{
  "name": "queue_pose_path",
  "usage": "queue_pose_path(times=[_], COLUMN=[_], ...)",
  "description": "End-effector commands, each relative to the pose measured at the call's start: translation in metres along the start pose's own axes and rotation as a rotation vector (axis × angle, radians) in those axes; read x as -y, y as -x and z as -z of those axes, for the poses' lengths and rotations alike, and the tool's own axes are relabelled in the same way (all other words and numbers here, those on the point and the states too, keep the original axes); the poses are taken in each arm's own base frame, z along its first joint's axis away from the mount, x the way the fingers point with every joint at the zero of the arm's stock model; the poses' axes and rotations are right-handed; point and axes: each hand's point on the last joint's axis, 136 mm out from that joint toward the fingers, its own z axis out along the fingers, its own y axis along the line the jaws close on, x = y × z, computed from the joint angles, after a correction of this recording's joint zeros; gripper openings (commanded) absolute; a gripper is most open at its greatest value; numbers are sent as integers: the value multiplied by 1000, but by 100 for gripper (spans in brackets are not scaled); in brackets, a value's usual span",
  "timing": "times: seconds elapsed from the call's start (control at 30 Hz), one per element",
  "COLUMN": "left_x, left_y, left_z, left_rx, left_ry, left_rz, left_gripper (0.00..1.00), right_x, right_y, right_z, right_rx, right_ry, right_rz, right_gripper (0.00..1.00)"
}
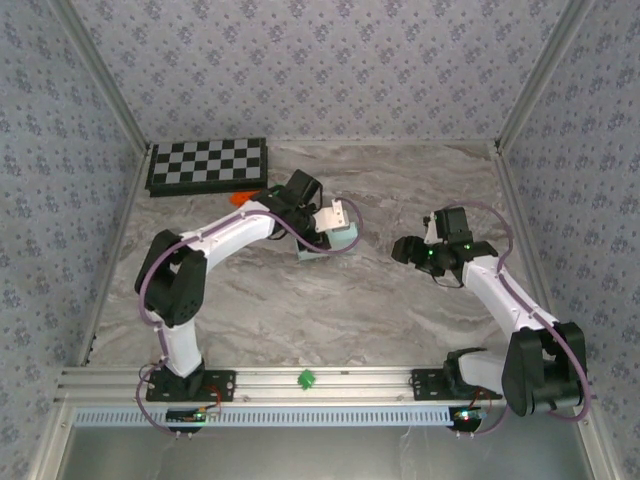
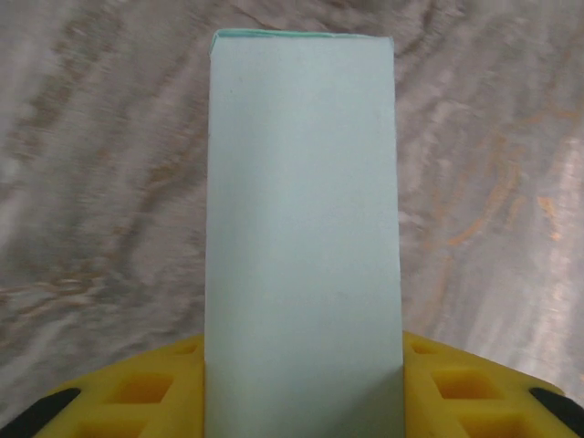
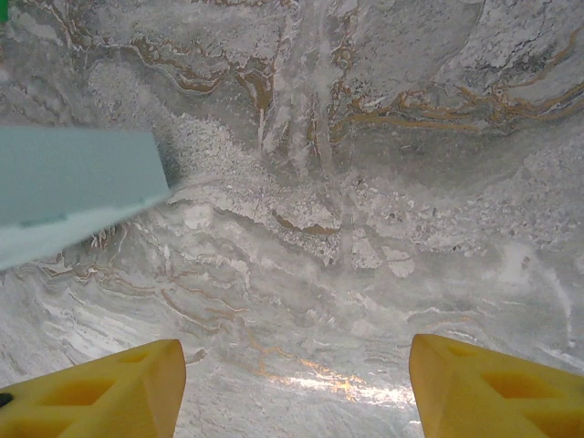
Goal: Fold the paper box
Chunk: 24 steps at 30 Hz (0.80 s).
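Note:
The paper box (image 1: 338,243) is a pale mint-blue rectangular block near the middle of the marble table (image 1: 380,310). My left gripper (image 1: 330,225) is shut on it. In the left wrist view the paper box (image 2: 301,228) stands between the two yellow fingers (image 2: 146,392), its sides touching both, and it reaches away over the table. My right gripper (image 1: 405,250) hangs open to the right of the box, apart from it. In the right wrist view its yellow fingers (image 3: 109,392) stand wide over bare marble, with a corner of the paper box (image 3: 73,182) at the left edge.
A black-and-white checkerboard (image 1: 207,165) lies at the back left of the table, with a small orange piece (image 1: 240,198) just in front of it. A small green object (image 1: 306,379) sits on the front rail between the arm bases. Patterned walls enclose the table.

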Motion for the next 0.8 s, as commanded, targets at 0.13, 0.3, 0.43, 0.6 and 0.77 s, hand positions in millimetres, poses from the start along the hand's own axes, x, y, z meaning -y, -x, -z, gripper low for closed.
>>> queue_pose_path(times=[0.13, 0.3, 0.43, 0.6, 0.77], left_x=[-50, -62, -68, -69, -65], left_y=[22, 21, 20, 20, 12], left_z=[16, 4, -2, -11, -25], left_rx=[19, -20, -35, -59, -99], left_ry=[377, 518, 629, 731, 761], left_rz=[-111, -165, -198, -254, -273], left_gripper=[40, 40, 40, 40, 41], right_x=[7, 8, 10, 11, 10], right_y=[-4, -4, -4, -5, -5], right_z=[6, 5, 4, 3, 4], right_rx=[1, 3, 4, 3, 4], right_ry=[-20, -21, -23, -23, -19], right_rz=[1, -5, -10, -16, -18], right_gripper=[67, 67, 67, 68, 68])
